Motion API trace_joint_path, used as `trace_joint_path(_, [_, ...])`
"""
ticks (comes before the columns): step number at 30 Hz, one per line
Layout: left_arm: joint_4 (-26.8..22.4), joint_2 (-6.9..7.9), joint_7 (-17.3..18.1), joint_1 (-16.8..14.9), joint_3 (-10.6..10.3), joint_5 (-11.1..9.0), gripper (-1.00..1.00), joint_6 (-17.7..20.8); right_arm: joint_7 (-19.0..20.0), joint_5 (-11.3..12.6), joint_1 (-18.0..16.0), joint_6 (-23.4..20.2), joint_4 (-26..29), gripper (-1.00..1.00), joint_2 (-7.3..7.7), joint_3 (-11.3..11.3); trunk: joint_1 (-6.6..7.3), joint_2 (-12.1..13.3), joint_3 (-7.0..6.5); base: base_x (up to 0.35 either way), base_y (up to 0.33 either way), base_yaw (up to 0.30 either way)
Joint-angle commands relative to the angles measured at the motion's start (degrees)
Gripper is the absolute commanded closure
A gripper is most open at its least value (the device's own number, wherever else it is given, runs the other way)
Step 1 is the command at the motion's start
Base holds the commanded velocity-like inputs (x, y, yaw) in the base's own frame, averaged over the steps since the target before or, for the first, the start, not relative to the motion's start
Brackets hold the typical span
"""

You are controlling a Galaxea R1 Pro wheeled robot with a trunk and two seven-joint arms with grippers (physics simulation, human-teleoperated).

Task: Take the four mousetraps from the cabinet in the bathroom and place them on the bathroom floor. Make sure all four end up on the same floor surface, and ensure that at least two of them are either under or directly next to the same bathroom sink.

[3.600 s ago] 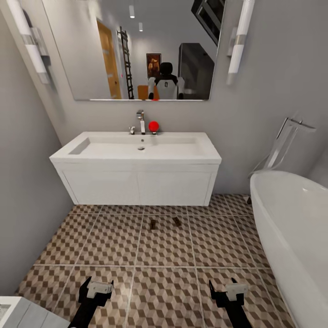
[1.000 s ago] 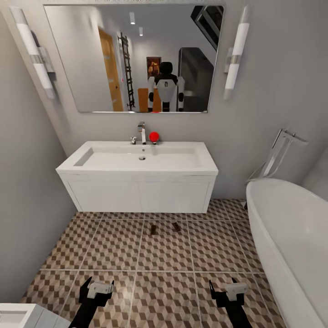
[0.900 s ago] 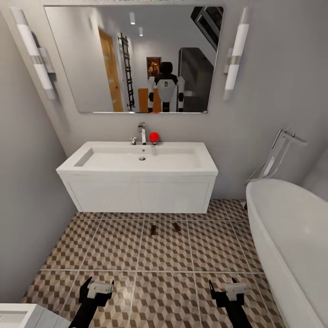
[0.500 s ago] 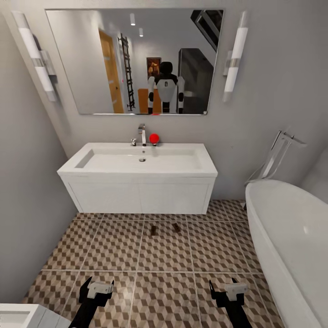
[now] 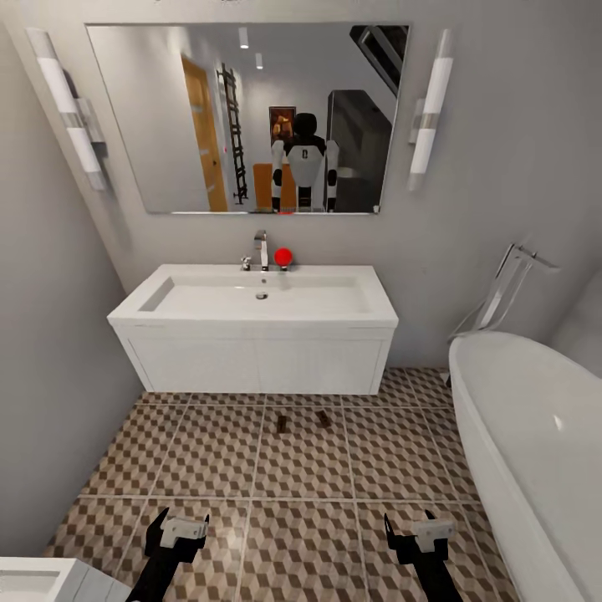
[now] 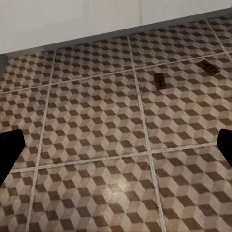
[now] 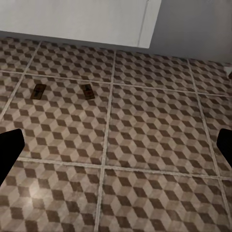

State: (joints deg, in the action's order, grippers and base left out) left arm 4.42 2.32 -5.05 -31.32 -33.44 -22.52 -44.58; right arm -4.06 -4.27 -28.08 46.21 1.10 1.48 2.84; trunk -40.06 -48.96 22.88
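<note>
We hold our left pincer (image 5: 177, 535) and right pincer (image 5: 420, 535) low over the bathroom floor (image 5: 209, 451), both spread wide and carrying nothing, and well ahead of them, between the two, two mousetraps (image 5: 282, 425) lie flat on the tiles just in front of the wall-hung sink (image 5: 255, 305). With two traps apparently still to fetch, we judge the chief risk to be our base or arms clipping the bathtub (image 5: 535, 435) beside the right pincer as we turn. Rolling forward could also knock the laid traps away from the sink.
</note>
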Motion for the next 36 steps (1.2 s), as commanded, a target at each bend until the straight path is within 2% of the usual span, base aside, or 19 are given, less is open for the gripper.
trace_joint_path(1, [0.15, -0.04, -0.49, -0.06, -0.49, 0.11, -1.0, -0.21, -0.43, -0.39, -0.04, 0.11, -0.04, -1.0, 0.01, 0.23, 0.22, 0.37, -0.12, 0.0, 0.0, 0.0])
trace_joint_path(36, [0.15, -0.04, -0.49, -0.06, -0.49, 0.1, -1.0, -0.16, -0.41, -0.39, -0.04, 0.04, -0.11, -1.0, -0.07, 0.23, 7.91, 14.41, -6.41, 0.0, 0.0, 0.0])
